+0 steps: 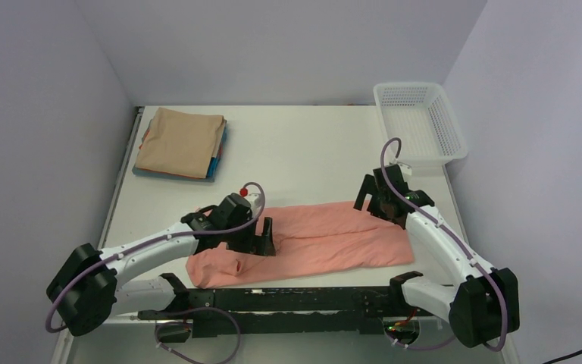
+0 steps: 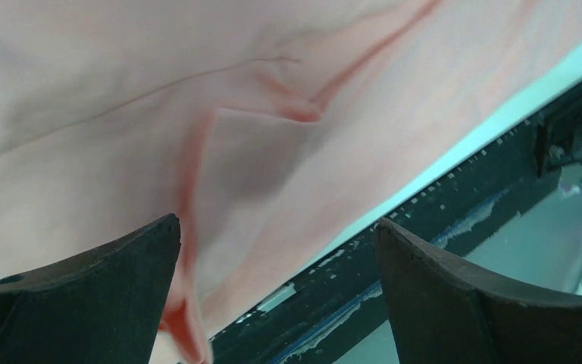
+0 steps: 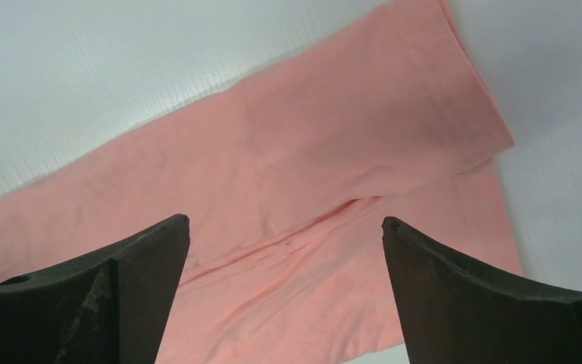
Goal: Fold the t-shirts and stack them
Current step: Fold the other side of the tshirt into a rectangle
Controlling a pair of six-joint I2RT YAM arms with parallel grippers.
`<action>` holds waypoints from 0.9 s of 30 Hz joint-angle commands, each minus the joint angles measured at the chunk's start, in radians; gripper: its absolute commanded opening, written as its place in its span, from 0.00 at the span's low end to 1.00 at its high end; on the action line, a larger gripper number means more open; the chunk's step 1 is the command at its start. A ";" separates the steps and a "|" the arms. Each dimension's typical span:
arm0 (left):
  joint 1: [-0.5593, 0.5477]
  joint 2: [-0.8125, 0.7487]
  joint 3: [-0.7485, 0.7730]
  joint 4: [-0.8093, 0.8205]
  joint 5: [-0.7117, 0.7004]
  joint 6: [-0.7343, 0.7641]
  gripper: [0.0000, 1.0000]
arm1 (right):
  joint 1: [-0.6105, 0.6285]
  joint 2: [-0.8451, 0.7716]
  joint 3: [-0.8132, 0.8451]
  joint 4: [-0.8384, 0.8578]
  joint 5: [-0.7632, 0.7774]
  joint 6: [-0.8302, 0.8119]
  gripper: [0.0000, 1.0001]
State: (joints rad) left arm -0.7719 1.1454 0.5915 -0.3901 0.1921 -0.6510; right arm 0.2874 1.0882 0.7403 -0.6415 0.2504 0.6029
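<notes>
The left claw and right claw, both released over the pink shirt by the near edge of the worktop, should pinch every layer so the fold lands square.

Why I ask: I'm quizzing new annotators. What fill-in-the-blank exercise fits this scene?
1. The t-shirt lying flat between the arms is ____ in colour.
2. The topmost folded shirt at the far left is ____ in colour.
3. The mesh basket sits at the far ____ corner of the table.
4. The left gripper and the right gripper both have their jaws ____.
Missing words: pink; tan; right; open.
</notes>
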 commanded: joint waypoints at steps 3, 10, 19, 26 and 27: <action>-0.108 0.056 0.035 0.080 0.120 0.076 0.99 | -0.001 -0.002 -0.016 0.033 -0.011 -0.029 1.00; -0.272 0.014 0.042 0.061 0.134 0.099 0.99 | -0.001 -0.038 -0.028 0.040 0.009 -0.041 1.00; -0.329 0.031 0.090 0.109 0.063 0.062 0.99 | -0.001 -0.045 -0.036 0.052 -0.004 -0.042 1.00; -0.315 -0.024 0.138 -0.046 -0.175 -0.012 1.00 | 0.001 -0.071 -0.037 0.067 -0.087 -0.095 1.00; -0.300 -0.053 0.124 -0.079 -0.226 -0.049 0.99 | 0.001 -0.080 -0.044 0.080 -0.104 -0.100 1.00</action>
State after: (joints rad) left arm -1.0943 1.1812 0.7059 -0.3519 0.1741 -0.6060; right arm 0.2874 1.0580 0.7074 -0.6182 0.2108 0.5495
